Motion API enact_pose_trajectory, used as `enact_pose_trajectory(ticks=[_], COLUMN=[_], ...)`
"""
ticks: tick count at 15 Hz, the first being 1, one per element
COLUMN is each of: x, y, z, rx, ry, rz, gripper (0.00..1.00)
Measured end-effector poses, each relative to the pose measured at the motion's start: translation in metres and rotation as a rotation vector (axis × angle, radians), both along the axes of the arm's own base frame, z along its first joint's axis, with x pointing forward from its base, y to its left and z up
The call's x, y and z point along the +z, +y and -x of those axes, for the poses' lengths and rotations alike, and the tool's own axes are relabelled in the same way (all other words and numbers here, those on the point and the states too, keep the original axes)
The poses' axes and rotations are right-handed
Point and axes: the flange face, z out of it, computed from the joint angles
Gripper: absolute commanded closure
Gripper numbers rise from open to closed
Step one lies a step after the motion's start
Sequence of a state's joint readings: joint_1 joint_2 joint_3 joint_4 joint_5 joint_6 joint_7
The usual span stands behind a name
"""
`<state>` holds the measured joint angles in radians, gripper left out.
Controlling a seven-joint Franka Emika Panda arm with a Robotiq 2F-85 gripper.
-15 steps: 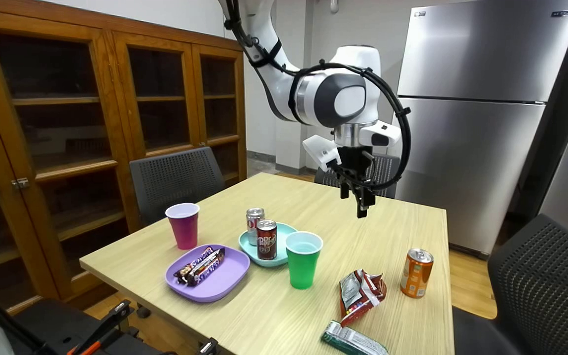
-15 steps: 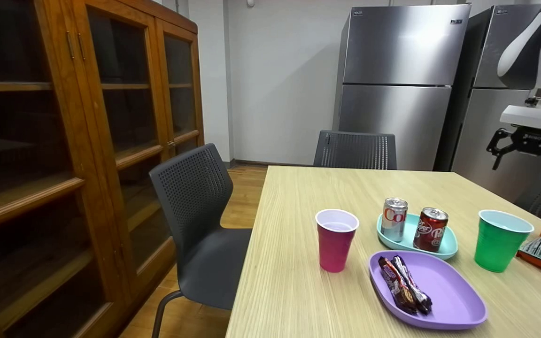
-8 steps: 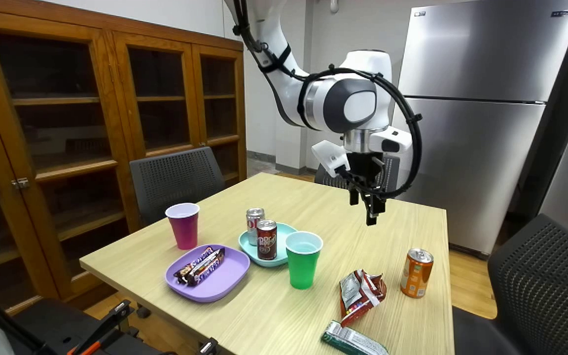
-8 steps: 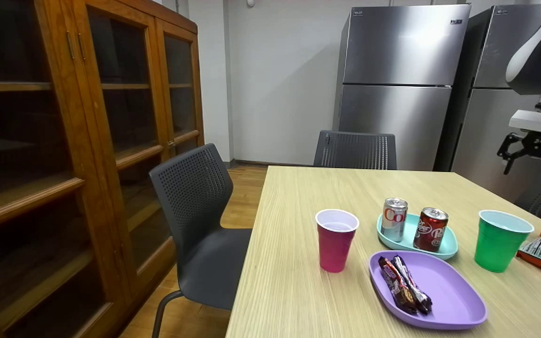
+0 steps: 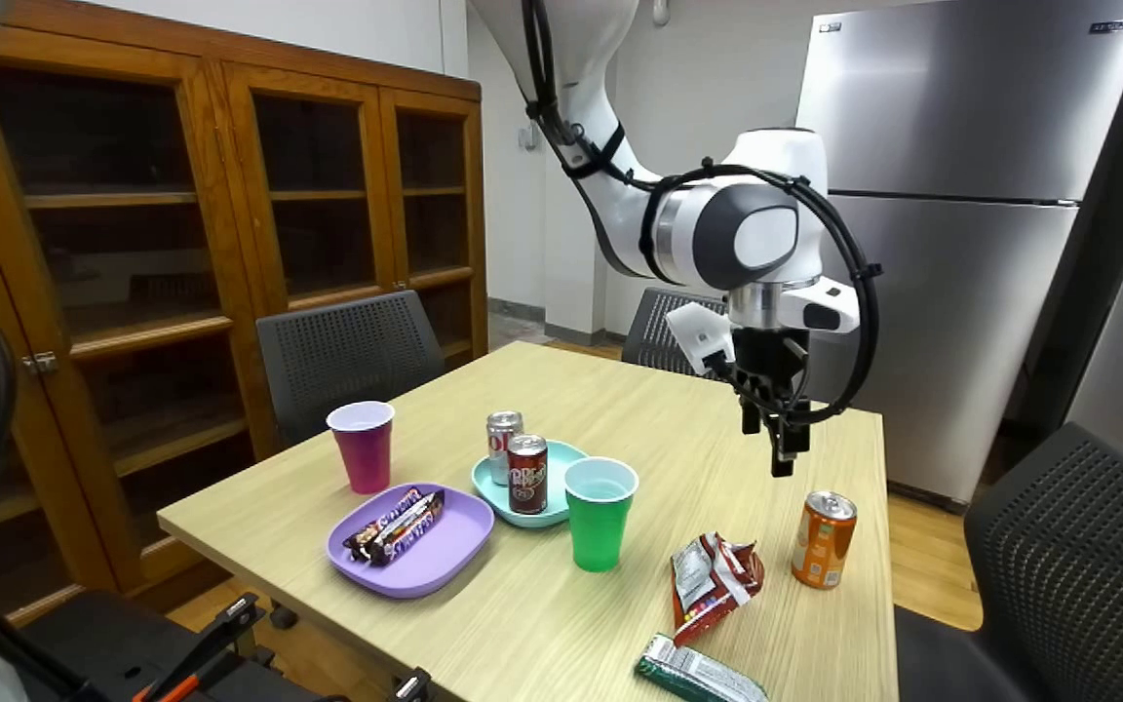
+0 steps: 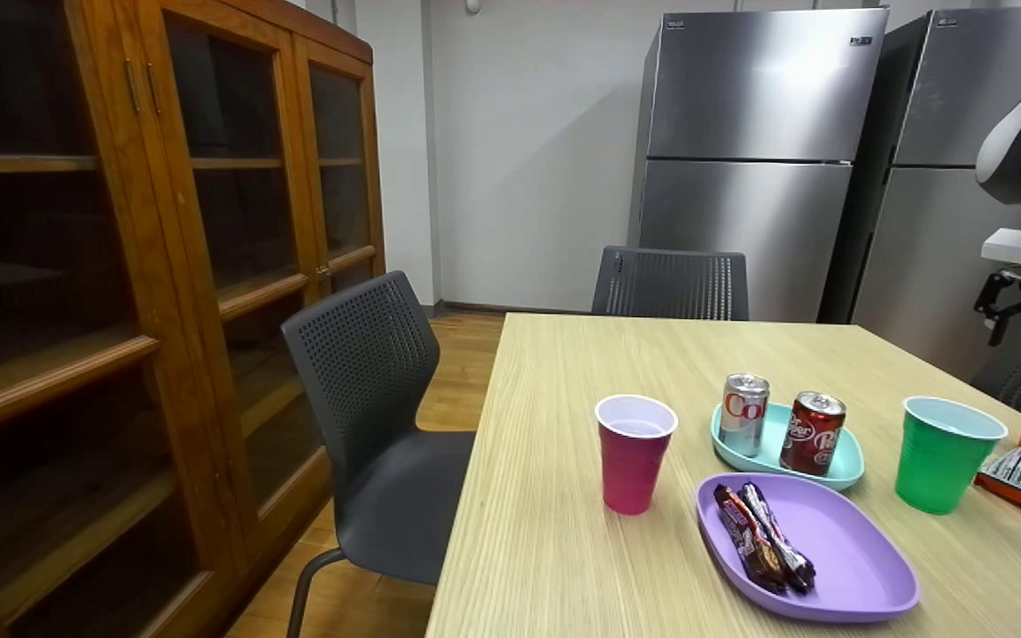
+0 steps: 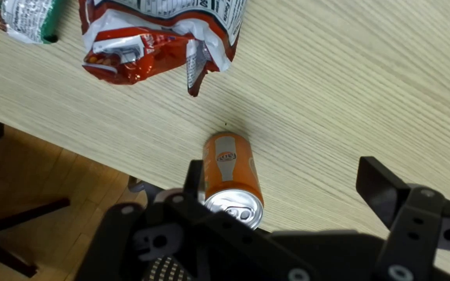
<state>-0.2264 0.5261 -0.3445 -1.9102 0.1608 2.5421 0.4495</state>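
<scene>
the end effector (image 7: 283,179) hangs over the counter (image 5: 620,409), its fingers spread well apart. nearest to it is the orange can (image 5: 825,541), upright near the counter's edge that runs beside the chair (image 5: 1088,546); in that exterior view a gap shows between can and fingertips. in the wrist view one finger partly covers the can's side.

farther in from that edge lies the red bag (image 5: 717,585), crumpled, its contents hidden. the green packet (image 5: 703,673) lies just beside it. the green cup (image 5: 600,531) stands upright between the bag and the teal plate (image 6: 847,465), its pale inner wall showing in both exterior views.

the teal plate holds two upright cans, the silver can (image 6: 744,416) and the dark red can (image 6: 812,434). just beside it, the purple plate (image 6: 865,567) holds two wrapped bars (image 5: 406,531), side by side. the pink cup (image 6: 633,465) stands upright toward the counter's edge on the cabinet (image 5: 235,214) side. the cabinet's glass doors are closed, its shelves too dark to read.
</scene>
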Motion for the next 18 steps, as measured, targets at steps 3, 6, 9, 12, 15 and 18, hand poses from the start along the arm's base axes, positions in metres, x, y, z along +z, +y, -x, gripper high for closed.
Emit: enact_pose_trajectory(ticks=[3,6,9,12,15,18], x=[-0.010,-0.022,-0.034,-0.043,-0.051,-0.058], y=[-0.012,-0.023,-0.034,-0.044,-0.053,-0.060], z=[-0.010,-0.022,-0.034,-0.042,-0.049,-0.053], rx=[-0.046,-0.096,-0.136,-0.164,-0.180,-0.185], ry=[0.027,0.048,0.070,0.092,0.112,0.133], rz=[-0.003,0.003,0.014,0.015,0.013,0.010], gripper=[0.00,0.00,0.00,0.00,0.00,0.00])
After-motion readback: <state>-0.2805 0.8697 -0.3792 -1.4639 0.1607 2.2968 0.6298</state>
